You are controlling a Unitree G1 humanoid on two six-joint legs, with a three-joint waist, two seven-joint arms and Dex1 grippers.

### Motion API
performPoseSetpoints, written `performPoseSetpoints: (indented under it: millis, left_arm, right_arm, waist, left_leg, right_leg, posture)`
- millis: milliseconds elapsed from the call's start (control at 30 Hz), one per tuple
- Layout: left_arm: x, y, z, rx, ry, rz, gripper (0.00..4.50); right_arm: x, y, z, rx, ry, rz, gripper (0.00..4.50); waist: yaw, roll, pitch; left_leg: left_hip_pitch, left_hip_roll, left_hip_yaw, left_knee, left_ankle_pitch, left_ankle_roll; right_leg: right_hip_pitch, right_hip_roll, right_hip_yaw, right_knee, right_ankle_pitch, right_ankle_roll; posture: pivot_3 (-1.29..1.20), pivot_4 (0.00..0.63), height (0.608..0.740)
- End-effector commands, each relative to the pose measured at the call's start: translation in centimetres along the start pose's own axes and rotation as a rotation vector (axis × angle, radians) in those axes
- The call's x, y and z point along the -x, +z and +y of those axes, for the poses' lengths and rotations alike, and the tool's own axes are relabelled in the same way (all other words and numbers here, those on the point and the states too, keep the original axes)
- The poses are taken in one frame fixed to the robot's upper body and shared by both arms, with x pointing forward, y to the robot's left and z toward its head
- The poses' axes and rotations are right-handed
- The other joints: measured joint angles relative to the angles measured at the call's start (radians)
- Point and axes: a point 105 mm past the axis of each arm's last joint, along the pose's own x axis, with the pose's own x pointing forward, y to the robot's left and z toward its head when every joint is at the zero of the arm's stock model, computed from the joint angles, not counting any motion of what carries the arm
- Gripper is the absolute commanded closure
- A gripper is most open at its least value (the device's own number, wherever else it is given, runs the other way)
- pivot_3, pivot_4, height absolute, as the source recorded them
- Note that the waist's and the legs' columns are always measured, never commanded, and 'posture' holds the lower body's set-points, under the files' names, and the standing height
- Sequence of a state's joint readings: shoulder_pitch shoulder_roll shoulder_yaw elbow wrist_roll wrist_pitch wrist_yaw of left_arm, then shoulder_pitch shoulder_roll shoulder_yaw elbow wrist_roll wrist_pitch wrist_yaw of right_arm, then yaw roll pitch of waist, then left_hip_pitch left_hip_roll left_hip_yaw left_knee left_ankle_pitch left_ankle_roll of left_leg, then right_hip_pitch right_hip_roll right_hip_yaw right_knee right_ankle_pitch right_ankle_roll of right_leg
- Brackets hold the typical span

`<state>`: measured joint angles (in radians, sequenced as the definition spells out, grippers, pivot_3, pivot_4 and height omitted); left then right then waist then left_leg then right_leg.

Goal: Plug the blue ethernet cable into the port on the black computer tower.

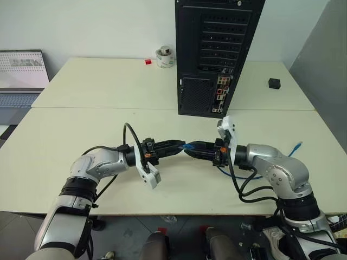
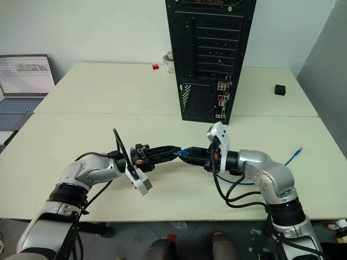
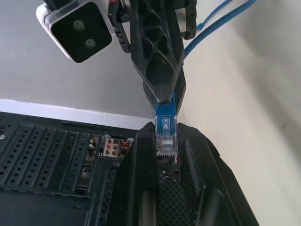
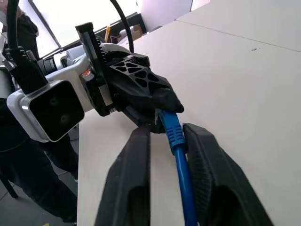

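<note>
At frame centre the left claw (image 1: 181,145) is clamped on the plug of the blue ethernet cable (image 3: 165,125); the right claw (image 1: 188,150), fingers slightly parted, flanks the cord, below the black computer tower (image 1: 214,54) at top centre

Two end effectors meeting tip to tip over the near tabletop (image 1: 81,124), in front of the computer tower (image 1: 214,54).
The left end effector (image 1: 181,145) and right end effector (image 1: 188,150) are pointing at each other, with the ethernet cable (image 2: 184,152) plug sitting between them; the cable is trailing off right past the right arm, its far plug (image 1: 296,146) lying near the right edge. A cube (image 1: 274,83) is sitting right of the tower, a laptop (image 1: 21,81) far left.
</note>
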<state>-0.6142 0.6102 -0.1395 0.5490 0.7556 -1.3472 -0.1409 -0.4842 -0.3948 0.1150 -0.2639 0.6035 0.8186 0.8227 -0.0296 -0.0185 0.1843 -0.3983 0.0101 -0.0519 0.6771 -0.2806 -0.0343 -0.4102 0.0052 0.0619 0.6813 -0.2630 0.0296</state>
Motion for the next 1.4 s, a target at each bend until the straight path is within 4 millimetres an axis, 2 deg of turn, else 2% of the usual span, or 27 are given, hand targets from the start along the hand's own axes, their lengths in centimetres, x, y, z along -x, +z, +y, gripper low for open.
performPoseSetpoints:
  millis: [33,367,533,600,633,700,733,833,933,967,1000,1067,1133,1233,1400]
  left_arm:
    - [-0.2,0.0,1.1,-0.042,0.022,-0.008,4.22]
    - [-0.3,0.2,0.6,-0.021,0.005,-0.011,4.22]
    - [-0.2,0.0,1.0,0.014,0.041,0.004,4.22]
    - [-0.2,-0.2,1.2,0.048,0.066,0.015,3.52]
    - [-0.2,-0.3,1.2,0.065,0.066,0.021,3.45]
    - [-0.2,-0.6,0.9,0.113,0.059,0.041,2.97]
    - [-0.2,-0.8,0.8,0.159,0.060,0.058,2.90]
    - [-0.2,-1.7,0.3,0.327,0.081,0.130,2.27]
    - [0.8,-3.5,-0.5,0.508,0.089,0.246,1.53]
    - [1.2,-4.1,-0.5,0.565,0.109,0.280,1.40]
    - [1.6,-4.7,-0.4,0.626,0.129,0.313,1.40]
    - [2.4,-6.7,-0.3,0.877,0.242,0.427,1.40]
    - [2.5,-7.2,-0.4,1.045,0.276,0.452,1.40]
    - [2.2,-8.0,1.1,1.144,0.348,0.489,1.40]
    - [1.6,-9.6,3.0,1.224,0.428,0.598,1.40]
  right_arm:
    - [-0.1,1.3,0.4,0.023,0.020,-0.043,4.43]
    - [-0.1,1.1,0.4,0.006,0.031,-0.032,4.50]
    - [0.1,1.0,0.3,0.003,0.036,-0.020,4.50]
    - [0.1,1.0,0.2,0.005,0.037,-0.020,4.50]
    - [0.1,1.0,0.2,0.005,0.037,-0.019,4.50]
    - [0.1,1.0,0.2,0.010,0.034,-0.018,4.50]
    - [0.2,1.0,0.2,0.012,0.031,-0.019,4.50]
    - [0.4,1.3,-0.2,0.022,0.009,-0.030,4.50]
    - [1.1,2.1,-0.9,0.044,-0.047,-0.060,4.50]
    - [1.4,2.4,-1.2,0.052,-0.068,-0.069,4.50]
    - [1.7,2.7,-1.5,0.059,-0.090,-0.080,4.50]
    - [2.5,3.6,-2.7,0.084,-0.196,-0.123,4.50]
    - [3.1,4.3,-3.8,0.105,-0.290,-0.153,4.50]
    - [3.3,5.4,-5.5,0.138,-0.453,-0.195,4.50]
    - [2.8,5.7,-7.5,0.237,-0.736,-0.169,4.50]
  waist:
    - [0.000,0.000,0.000]
    - [0.000,0.000,0.000]
    - [0.000,0.000,0.000]
    - [0.000,0.000,0.000]
    - [0.000,0.000,0.000]
    - [0.000,0.000,0.000]
    - [-0.001,0.000,0.000]
    - [-0.002,0.000,0.000]
    - [-0.003,0.000,0.000]
    - [-0.003,0.000,0.000]
    - [-0.003,0.000,0.000]
    - [-0.003,0.000,0.000]
    - [-0.004,0.000,0.000]
    - [-0.005,0.000,0.000]
    - [-0.004,0.000,0.000]
  left_leg:
    - [0.000,0.000,0.000,0.000,0.000,0.000]
    - [0.000,0.000,0.000,0.000,0.000,0.000]
    - [0.000,0.000,0.000,0.000,0.000,0.000]
    - [0.000,0.000,0.000,0.000,0.000,0.000]
    - [0.000,0.000,0.000,0.000,0.000,0.000]
    - [0.000,0.000,0.000,0.000,0.000,0.000]
    - [0.000,0.000,0.000,0.000,0.000,0.000]
    - [0.000,0.000,0.000,0.000,0.000,0.000]
    - [0.000,0.000,-0.001,0.000,0.000,0.000]
    - [0.000,0.000,-0.001,0.000,0.000,0.000]
    - [0.000,0.000,-0.001,0.000,0.000,0.000]
    - [0.000,0.000,-0.001,0.000,0.000,0.000]
    - [0.000,0.000,-0.002,0.000,0.000,0.000]
    - [0.000,0.000,-0.002,0.000,0.000,0.000]
    - [0.000,0.000,-0.002,0.000,0.000,0.000]
  right_leg:
    - [0.000,0.000,0.000,0.000,0.000,0.000]
    - [0.000,0.000,0.000,0.000,0.000,0.000]
    - [0.000,0.000,0.000,0.000,0.000,0.000]
    - [0.000,0.000,0.000,0.000,0.000,0.000]
    - [0.000,0.000,0.000,0.000,0.000,0.000]
    - [0.000,0.000,0.000,0.000,0.000,0.000]
    - [0.000,0.000,0.000,0.000,0.000,0.000]
    - [0.000,0.000,0.000,0.000,0.000,0.000]
    - [0.000,0.000,0.000,0.000,0.000,0.000]
    - [0.000,0.000,0.000,0.000,0.000,0.000]
    - [0.000,0.000,0.000,0.000,0.000,0.000]
    - [0.000,0.000,0.000,0.000,0.000,0.000]
    - [0.000,0.000,0.000,0.000,0.000,0.000]
    - [0.000,0.001,0.000,0.000,0.000,0.000]
    - [0.000,0.001,0.000,0.001,0.000,0.000]
  posture:
    - [0.00,0.150,0.740]
    - [0.00,0.150,0.740]
    - [0.00,0.150,0.740]
    - [0.00,0.150,0.740]
    - [0.00,0.150,0.740]
    - [0.00,0.150,0.740]
    - [0.00,0.150,0.740]
    - [0.00,0.150,0.740]
    - [0.00,0.150,0.740]
    - [0.00,0.150,0.740]
    - [0.00,0.150,0.740]
    - [0.00,0.150,0.740]
    - [0.00,0.150,0.740]
    - [0.00,0.150,0.740]
    - [0.00,0.150,0.740]
